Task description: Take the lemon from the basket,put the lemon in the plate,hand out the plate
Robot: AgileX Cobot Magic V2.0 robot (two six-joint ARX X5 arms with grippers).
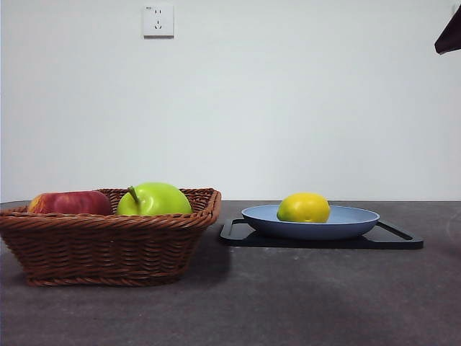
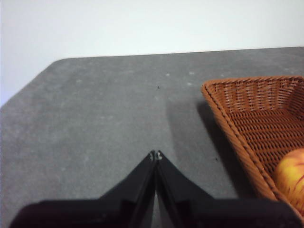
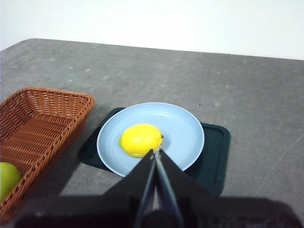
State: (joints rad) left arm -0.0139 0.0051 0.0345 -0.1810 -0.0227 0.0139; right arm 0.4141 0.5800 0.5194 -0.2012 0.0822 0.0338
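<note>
The yellow lemon [image 1: 303, 207] [image 3: 139, 139] lies in the light-blue plate [image 1: 353, 218] [image 3: 183, 128], left of the plate's middle in the front view. The wicker basket [image 1: 108, 241] [image 3: 35, 130] [image 2: 259, 123] stands to the left of the plate. My right gripper [image 3: 156, 152] hangs shut above the table, on the near side of the plate, holding nothing. Only a dark tip of an arm [image 1: 449, 34] shows at the front view's top right corner. My left gripper [image 2: 155, 155] is shut and empty over bare table beside the basket.
The plate rests on a flat black tray [image 1: 392, 238] [image 3: 214, 152]. In the basket lie a green apple [image 1: 154, 199] [image 3: 7, 178] and a red apple [image 1: 70, 202] [image 2: 292, 178]. A wall socket [image 1: 158, 21] is on the white wall behind.
</note>
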